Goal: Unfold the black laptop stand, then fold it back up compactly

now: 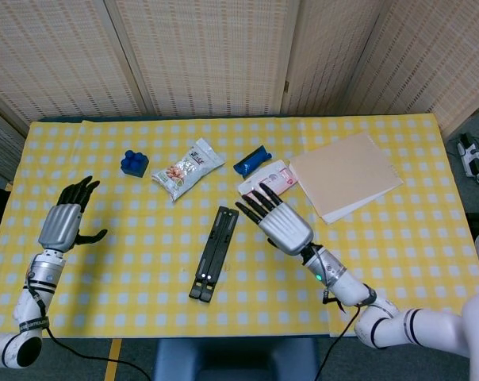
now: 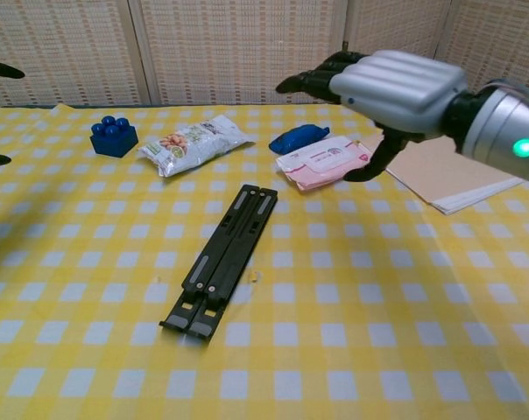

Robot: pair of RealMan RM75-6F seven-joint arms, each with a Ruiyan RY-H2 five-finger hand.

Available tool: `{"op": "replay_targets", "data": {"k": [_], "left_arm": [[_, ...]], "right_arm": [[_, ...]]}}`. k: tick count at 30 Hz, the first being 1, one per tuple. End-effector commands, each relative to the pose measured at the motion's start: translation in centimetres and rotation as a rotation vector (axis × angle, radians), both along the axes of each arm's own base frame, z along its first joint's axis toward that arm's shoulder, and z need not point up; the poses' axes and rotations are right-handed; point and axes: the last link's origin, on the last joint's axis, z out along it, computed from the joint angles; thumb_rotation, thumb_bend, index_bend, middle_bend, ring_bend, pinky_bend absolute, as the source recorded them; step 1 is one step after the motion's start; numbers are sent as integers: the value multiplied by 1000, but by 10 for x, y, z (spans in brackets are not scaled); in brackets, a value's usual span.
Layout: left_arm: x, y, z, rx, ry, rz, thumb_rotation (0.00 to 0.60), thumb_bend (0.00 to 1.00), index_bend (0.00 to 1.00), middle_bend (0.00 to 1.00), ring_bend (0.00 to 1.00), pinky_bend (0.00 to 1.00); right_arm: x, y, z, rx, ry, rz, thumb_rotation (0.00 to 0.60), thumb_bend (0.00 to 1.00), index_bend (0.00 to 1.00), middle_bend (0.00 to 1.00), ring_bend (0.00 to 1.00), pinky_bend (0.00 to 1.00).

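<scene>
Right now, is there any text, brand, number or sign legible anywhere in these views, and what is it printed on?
None can be read.
Snack bag: printing visible, too blurred to read.
Pink wipes pack: a label with print, too small to read.
Black laptop stand: no marking visible.
Blue block, blue packet, paper stack: no text visible.

Right robot hand (image 1: 281,222) shows a ribbed silver back shell with black fingers (image 1: 254,202); behind it, a silver wrist with a green light (image 2: 524,147), then a glossy white arm (image 1: 430,329). Left robot hand (image 1: 60,225): same silver shell, black fingers, a thin black cable trailing behind.
</scene>
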Motion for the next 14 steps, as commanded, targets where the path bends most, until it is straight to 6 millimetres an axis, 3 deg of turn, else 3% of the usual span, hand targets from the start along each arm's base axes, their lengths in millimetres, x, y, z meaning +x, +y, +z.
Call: {"op": "replay_targets", "data": {"k": [1,6,14], "left_arm": [[-15,-14,16,36,45,42,600,251,89,0,0,0],[-33,-38,35,109,144,72,600,251,98,1,0,0],[-44,-79,51,170,164,114,600,251,111,10,0,0]], "right_arm": [[-44,18,46,-126,-45,-169,600,213,10,122,111,5],[-94,47,87,-216,-126,-323,600,214,10,122,112,25],[-152,96,127,-337,-225,-461,600,214,10,113,108,25]]}}
